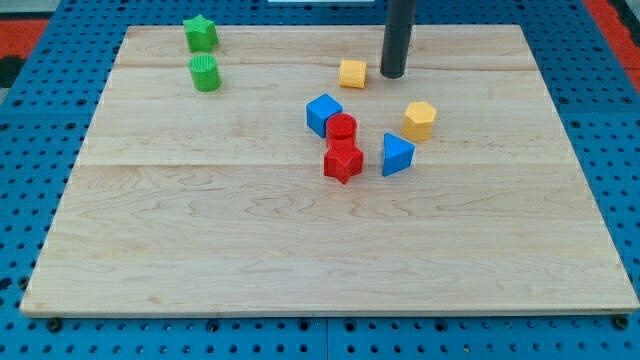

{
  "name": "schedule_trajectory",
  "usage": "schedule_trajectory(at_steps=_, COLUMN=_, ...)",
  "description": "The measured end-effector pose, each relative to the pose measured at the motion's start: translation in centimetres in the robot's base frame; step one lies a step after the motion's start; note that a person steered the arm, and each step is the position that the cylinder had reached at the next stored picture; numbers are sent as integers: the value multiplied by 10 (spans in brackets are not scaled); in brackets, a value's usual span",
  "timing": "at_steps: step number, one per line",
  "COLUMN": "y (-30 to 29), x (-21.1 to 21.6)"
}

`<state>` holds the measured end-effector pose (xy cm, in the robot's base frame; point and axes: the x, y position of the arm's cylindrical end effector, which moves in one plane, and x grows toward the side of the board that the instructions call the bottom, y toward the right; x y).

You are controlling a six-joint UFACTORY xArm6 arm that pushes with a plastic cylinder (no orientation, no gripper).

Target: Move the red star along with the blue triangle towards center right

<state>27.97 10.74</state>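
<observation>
The red star point(343, 161) lies near the middle of the wooden board point(200, 230). The blue triangle point(396, 155) lies just to its right, a small gap apart. My tip point(392, 75) is toward the view's top, well above both blocks and just right of the yellow square block point(352, 73). It touches neither the red star nor the blue triangle.
A red cylinder point(342, 127) touches the red star's top side. A blue cube point(323, 114) sits up-left of it. A yellow hexagon point(420, 119) lies above the blue triangle. A green star point(200, 33) and green cylinder point(205, 73) sit at the top left.
</observation>
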Motion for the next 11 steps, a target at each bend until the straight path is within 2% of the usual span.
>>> schedule_trajectory(at_steps=1, y=-29, x=-14)
schedule_trajectory(at_steps=2, y=-86, x=-15)
schedule_trajectory(at_steps=3, y=-107, x=59)
schedule_trajectory(at_steps=4, y=-102, x=76)
schedule_trajectory(at_steps=5, y=-127, x=55)
schedule_trajectory(at_steps=7, y=-158, x=144)
schedule_trajectory(at_steps=8, y=-78, x=184)
schedule_trajectory(at_steps=9, y=-72, x=163)
schedule_trajectory(at_steps=11, y=0, x=166)
